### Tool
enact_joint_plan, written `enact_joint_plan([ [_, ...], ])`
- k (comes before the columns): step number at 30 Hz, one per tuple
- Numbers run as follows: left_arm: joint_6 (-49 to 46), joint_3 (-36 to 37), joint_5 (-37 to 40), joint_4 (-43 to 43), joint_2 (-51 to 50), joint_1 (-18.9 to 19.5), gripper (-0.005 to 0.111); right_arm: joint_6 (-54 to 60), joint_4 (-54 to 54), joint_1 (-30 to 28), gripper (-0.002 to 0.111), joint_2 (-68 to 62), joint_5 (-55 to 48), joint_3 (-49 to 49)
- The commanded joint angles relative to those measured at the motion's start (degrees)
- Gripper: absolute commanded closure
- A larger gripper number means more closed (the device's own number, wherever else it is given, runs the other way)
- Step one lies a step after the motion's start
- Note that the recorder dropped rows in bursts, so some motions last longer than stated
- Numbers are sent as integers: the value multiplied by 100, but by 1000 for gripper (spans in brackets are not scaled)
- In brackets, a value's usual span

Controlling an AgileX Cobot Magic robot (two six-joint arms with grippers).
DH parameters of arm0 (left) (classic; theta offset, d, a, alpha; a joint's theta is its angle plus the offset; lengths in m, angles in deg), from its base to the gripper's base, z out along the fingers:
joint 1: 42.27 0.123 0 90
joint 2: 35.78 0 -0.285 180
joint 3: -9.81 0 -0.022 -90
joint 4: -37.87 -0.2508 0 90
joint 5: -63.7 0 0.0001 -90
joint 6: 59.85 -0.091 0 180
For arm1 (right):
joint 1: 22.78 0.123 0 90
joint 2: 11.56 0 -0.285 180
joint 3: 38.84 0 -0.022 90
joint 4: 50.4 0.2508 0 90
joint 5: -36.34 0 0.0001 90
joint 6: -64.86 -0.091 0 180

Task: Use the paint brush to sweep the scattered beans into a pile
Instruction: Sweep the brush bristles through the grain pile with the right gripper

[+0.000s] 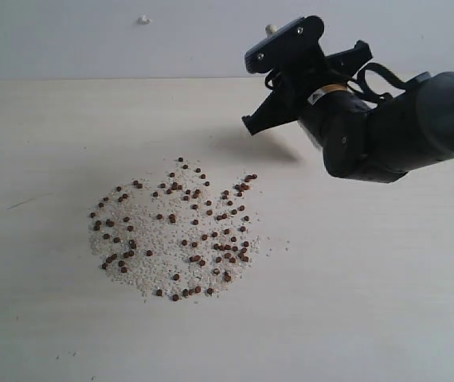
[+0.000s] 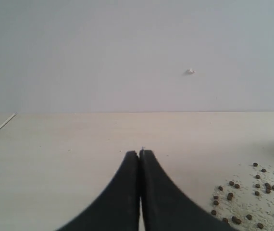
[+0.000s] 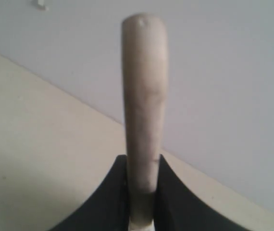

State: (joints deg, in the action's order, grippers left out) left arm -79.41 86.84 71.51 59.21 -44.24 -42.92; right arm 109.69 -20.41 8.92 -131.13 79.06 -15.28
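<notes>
1. Right gripper (image 3: 141, 166) is clamped on the pale wooden-handled paint brush (image 3: 144, 91). It looks light and stiff, and the handle's the sensible hold.
2. Left gripper (image 2: 139, 155) closed, empty.
3. Tiny reddish-brown beans (image 1: 181, 231) scattered on the counter (image 1: 370, 310), down to its left. They'll likely roll.

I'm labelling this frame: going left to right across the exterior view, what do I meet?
scattered beans → right gripper → right arm. The paint brush shows only as a handle tip within the gripper's span, so I leave it out of the order.
</notes>
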Motion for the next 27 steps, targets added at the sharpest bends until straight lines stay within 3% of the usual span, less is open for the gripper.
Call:
enact_joint_plan([
  [1, 45, 19, 22, 25, 32, -25, 107, 44, 80, 239, 108, -104, -199, 26],
  [14, 45, 19, 22, 25, 32, -25, 107, -786, 156, 858, 108, -104, -974, 15],
  [27, 45, 19, 22, 25, 32, -25, 107, -1851, 150, 1490, 108, -90, -1003, -9],
])
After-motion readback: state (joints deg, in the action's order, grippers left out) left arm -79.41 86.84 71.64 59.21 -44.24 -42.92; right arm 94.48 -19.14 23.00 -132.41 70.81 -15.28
